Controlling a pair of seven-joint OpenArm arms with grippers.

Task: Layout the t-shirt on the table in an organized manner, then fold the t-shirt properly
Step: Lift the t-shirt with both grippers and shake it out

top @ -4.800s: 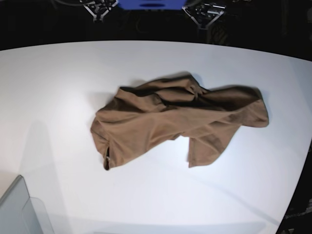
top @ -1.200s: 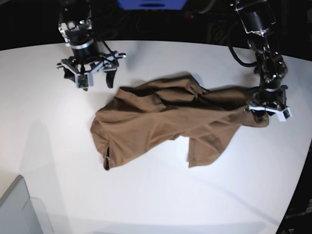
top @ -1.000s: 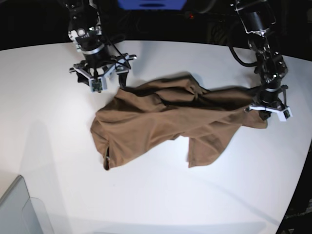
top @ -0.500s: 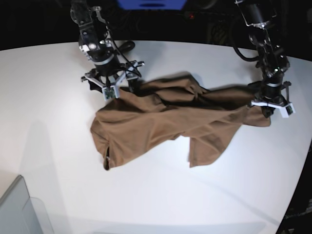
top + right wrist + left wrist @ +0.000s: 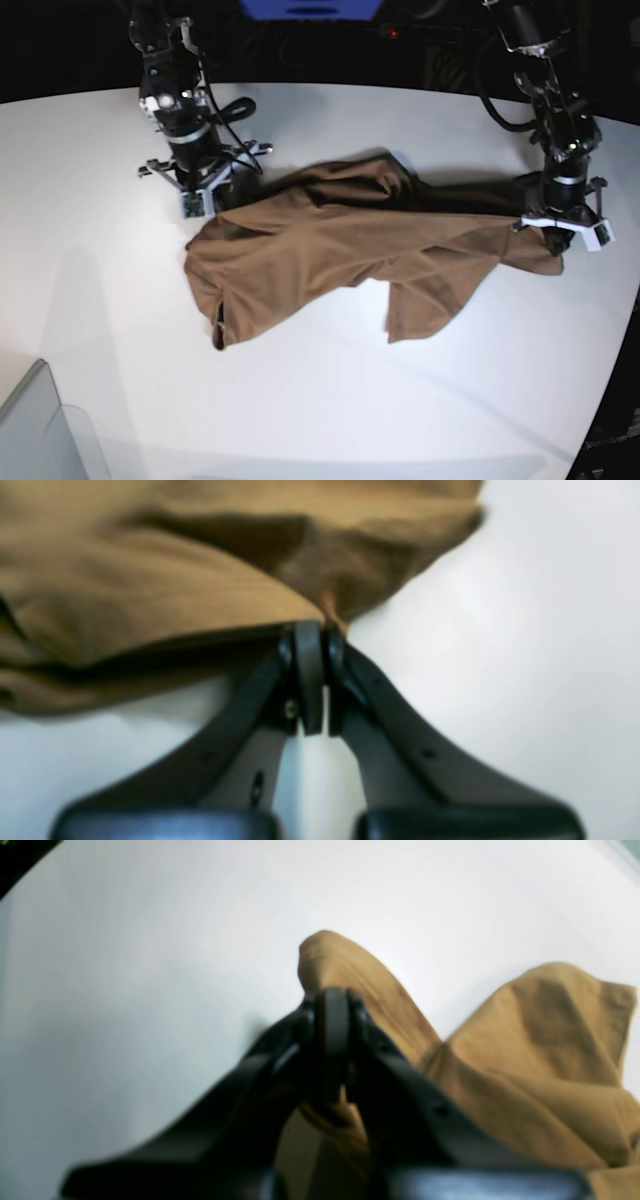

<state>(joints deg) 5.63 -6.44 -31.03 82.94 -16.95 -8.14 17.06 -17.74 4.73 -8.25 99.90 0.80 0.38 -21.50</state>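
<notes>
The brown t-shirt (image 5: 340, 250) lies crumpled on the white table (image 5: 330, 400), pulled taut between my two grippers. At the shirt's right end, my left gripper (image 5: 553, 228) is shut on a corner of the cloth. Its wrist view shows the left gripper (image 5: 330, 1000) with jaws pressed together and t-shirt (image 5: 525, 1040) fabric bunched around them. My right gripper (image 5: 200, 195) is at the shirt's far left edge. In its own wrist view the right gripper (image 5: 310, 630) has its jaws together, pinching the t-shirt (image 5: 150, 580) hem just above the tabletop.
A grey translucent bin corner (image 5: 40, 430) pokes in at the near left. The table's curved edge (image 5: 600, 400) runs close by on the right, with dark floor beyond. A blue object (image 5: 310, 8) sits past the far edge.
My right gripper has shut on the shirt's far left edge and drawn it leftward. The left gripper has carried its corner slightly right and nearer. The shirt now spans wider.
</notes>
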